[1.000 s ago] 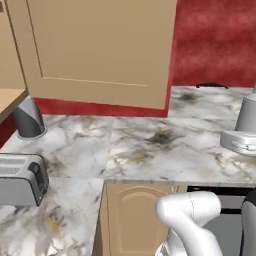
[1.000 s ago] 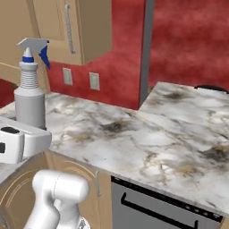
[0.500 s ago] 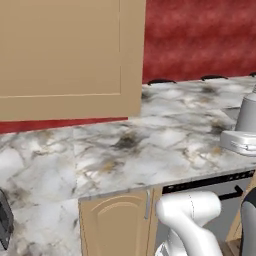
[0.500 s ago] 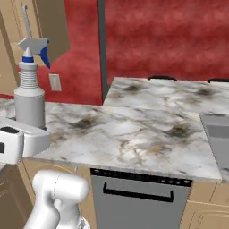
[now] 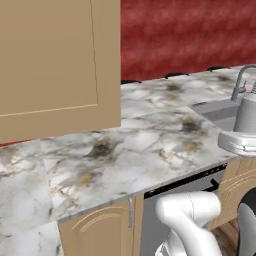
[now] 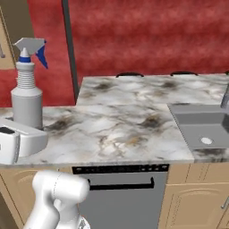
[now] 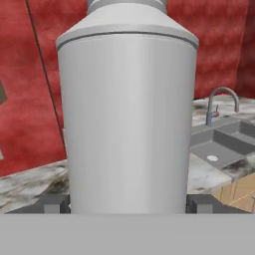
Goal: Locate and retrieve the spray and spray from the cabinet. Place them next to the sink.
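A pale-grey spray (image 7: 127, 114) with a blue-tipped trigger head stands upright between my gripper's (image 7: 127, 205) two dark fingertips (image 7: 54, 203), which press on its lower sides, so the gripper is shut on it. In the right base view the spray (image 6: 27, 96) rides at the far left above the counter, on my gripper (image 6: 26, 124). In the left base view the spray (image 5: 248, 112) and gripper (image 5: 244, 136) sit at the right edge. The grey sink (image 6: 201, 127) lies in the counter to the right. A tan cabinet door (image 5: 55, 65) hangs at the upper left.
A marble counter (image 6: 125, 125) runs in front of me, with a dishwasher (image 6: 120, 192) below it. A curved faucet (image 7: 219, 102) stands behind the sink (image 7: 219, 144). Dark stool backs show at the back by the red wall.
The base has swung to the right, so the whole scene slid left: the toaster left the picture and the sink came in. The spray stayed in my gripper.
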Robot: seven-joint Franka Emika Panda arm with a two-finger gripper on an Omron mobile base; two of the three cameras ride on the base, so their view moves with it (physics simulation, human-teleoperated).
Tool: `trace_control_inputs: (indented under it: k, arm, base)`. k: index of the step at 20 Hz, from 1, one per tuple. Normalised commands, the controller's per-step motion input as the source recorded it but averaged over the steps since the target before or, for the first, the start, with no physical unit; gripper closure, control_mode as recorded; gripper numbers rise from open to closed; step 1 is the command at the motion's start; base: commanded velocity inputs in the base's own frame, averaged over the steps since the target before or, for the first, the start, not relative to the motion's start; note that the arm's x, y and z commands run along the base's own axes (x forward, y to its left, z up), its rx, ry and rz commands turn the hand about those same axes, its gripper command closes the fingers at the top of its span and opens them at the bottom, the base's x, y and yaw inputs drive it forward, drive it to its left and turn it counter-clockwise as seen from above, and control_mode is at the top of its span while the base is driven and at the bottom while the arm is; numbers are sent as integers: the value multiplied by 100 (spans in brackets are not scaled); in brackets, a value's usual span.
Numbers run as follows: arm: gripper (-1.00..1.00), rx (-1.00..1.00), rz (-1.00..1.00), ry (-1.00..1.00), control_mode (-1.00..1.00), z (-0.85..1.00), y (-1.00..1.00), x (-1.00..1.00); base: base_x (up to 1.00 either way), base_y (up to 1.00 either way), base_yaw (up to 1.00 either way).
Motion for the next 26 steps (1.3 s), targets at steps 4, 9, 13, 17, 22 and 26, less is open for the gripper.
trace_control_inputs:
  k: [4, 9, 13, 17, 22, 26]
  arm:
    - [100, 0, 0, 0, 100, 0, 0, 0]
    - [100, 0, 0, 0, 100, 0, 0, 0]
    - [100, 0, 0, 0, 100, 0, 0, 0]
    - [100, 0, 0, 0, 100, 0, 0, 0]
    - [100, 0, 0, 0, 100, 0, 0, 0]
    - [100, 0, 0, 0, 100, 0, 0, 0]
  base:
    - [52, -15, 5]
    - [50, -40, 21]
    - [5, -72, 18]
    - [-7, -80, 12]
    - [0, -79, 10]
    - [3, -38, 7]
